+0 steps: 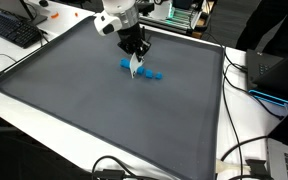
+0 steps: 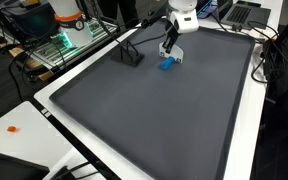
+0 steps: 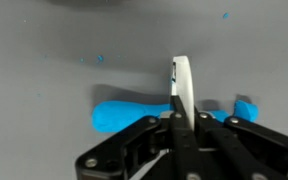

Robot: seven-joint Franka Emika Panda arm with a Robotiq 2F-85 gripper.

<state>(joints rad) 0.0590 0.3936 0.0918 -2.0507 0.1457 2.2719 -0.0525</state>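
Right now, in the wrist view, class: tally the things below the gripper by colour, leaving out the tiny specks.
Blue clay-like lumps on the grey mat: 2
White flat blade held in the shut gripper: 1
Total: 3

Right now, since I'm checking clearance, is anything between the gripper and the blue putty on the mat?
Only the white blade that the gripper itself is shut on; it points down at the blue putty. Nothing else on the gray mat stands between them.
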